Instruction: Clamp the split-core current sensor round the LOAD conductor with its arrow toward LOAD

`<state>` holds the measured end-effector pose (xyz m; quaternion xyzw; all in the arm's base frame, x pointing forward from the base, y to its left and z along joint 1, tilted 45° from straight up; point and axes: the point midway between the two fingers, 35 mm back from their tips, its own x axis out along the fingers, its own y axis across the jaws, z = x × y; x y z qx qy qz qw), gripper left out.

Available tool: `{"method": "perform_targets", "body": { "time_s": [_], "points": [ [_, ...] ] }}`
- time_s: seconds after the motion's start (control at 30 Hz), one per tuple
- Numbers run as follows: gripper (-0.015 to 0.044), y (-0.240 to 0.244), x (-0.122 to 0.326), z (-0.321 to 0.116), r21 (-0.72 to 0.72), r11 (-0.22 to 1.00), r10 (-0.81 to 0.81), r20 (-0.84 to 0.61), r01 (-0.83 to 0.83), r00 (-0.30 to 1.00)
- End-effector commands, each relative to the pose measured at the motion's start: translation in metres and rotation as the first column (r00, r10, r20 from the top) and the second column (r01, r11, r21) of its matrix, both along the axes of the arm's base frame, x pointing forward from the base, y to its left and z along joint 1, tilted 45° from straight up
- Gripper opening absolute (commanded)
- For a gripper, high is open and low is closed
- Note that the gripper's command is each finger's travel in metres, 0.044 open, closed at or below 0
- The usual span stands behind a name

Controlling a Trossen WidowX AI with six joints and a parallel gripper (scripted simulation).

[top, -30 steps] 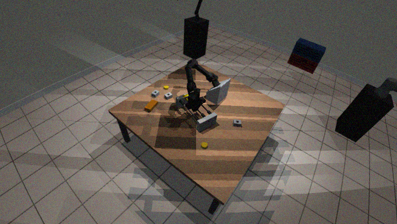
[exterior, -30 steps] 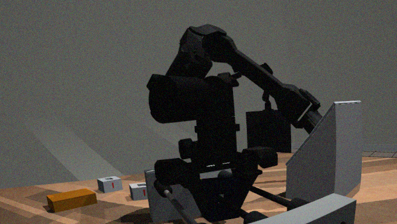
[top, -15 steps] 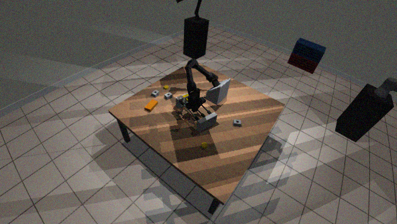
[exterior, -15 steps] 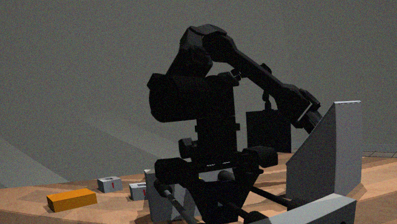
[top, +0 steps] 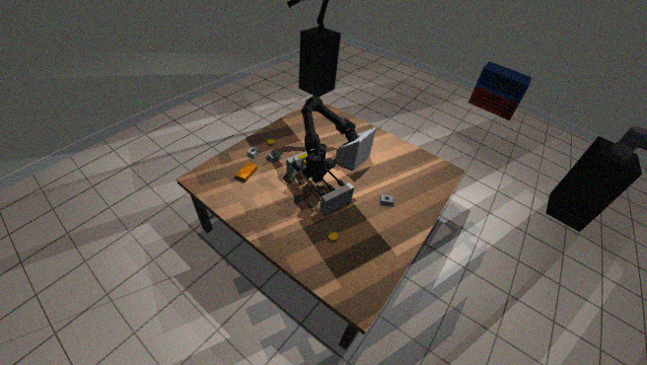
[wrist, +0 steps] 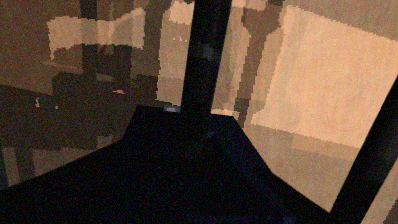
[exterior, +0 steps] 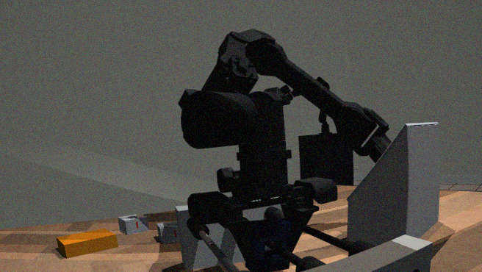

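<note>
My gripper [top: 319, 174] [exterior: 267, 259] points down between two grey end blocks, the far one [top: 291, 169] [exterior: 191, 253] and the near one [top: 337, 199] [exterior: 382, 257]. It is shut on the current sensor [exterior: 272, 235], a dark blue-black body mostly hidden by the fingers. Dark conductor rods run between the blocks; one rod [exterior: 217, 250] [wrist: 204, 50] passes close by, another rod [exterior: 327, 237] [wrist: 367, 160] lies to the side. Whether the sensor's jaws surround a rod or are latched cannot be seen. Its arrow and the LOAD marker cannot be made out.
A tall grey slanted panel [top: 364, 148] [exterior: 422, 176] stands beside the arm. An orange block [top: 247, 172] [exterior: 88, 243], small grey blocks [top: 252, 152] [top: 387, 200] [exterior: 132, 225] and yellow discs [top: 270, 142] [top: 333, 237] lie on the wooden table [top: 409, 173].
</note>
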<state>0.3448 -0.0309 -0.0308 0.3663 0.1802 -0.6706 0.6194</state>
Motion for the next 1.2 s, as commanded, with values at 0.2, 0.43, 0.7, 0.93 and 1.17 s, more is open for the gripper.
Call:
{"method": "perform_targets", "body": {
  "time_s": [0.2,0.43,0.7,0.93,1.17],
  "points": [
    [0.0,0.001,-0.0004,0.0002,-0.001,1.0,0.003,-0.003,-0.003,1.0],
    [0.0,0.001,-0.0004,0.0002,-0.001,1.0,0.003,-0.003,-0.003,1.0],
    [0.0,0.0004,0.0026,0.0011,0.018,0.999,-0.047,-0.055,0.048,0.997],
    [0.0,0.0004,0.0026,0.0011,0.018,0.999,-0.047,-0.055,0.048,0.997],
    [0.0,0.0004,0.0026,0.0011,0.018,0.999,-0.047,-0.055,0.048,0.997]
  ]
}}
